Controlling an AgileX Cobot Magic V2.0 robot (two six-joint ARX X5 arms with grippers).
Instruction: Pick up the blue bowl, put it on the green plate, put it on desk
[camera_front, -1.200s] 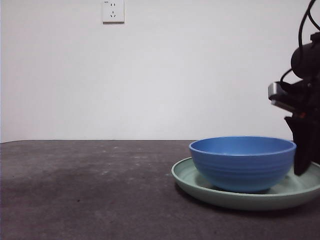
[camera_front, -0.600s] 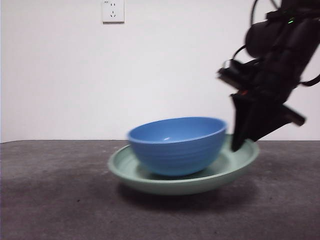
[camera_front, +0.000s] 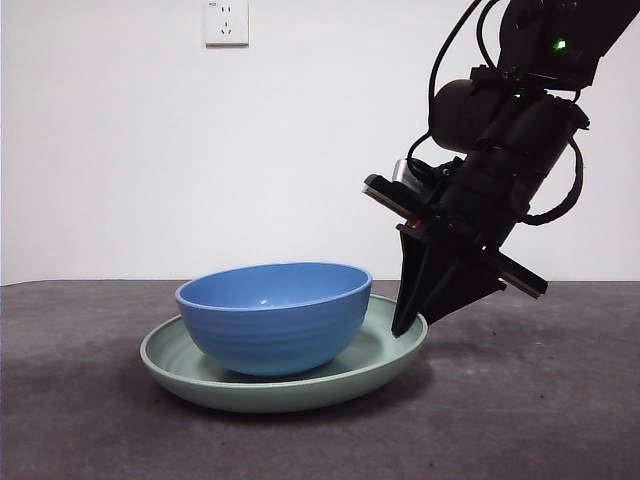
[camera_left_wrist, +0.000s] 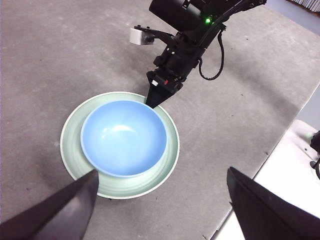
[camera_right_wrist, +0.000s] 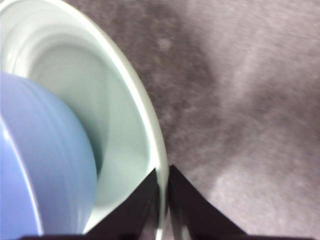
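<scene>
Right end effector (camera_front: 408, 322) angled steeply down, pinching the green plate (camera_front: 300, 385) rim beside the blue bowl (camera_front: 272, 315); left end effector (camera_left_wrist: 162, 200) spread, high above

A white wall socket (camera_front: 226, 22) sat high on the pale wall (camera_front: 200, 150), well apart from the right pincer (camera_front: 408, 322), up and off to its side.

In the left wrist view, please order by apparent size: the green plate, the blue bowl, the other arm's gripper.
1. green plate
2. blue bowl
3. right gripper, pinching the plate's rim, jaws shut
</scene>
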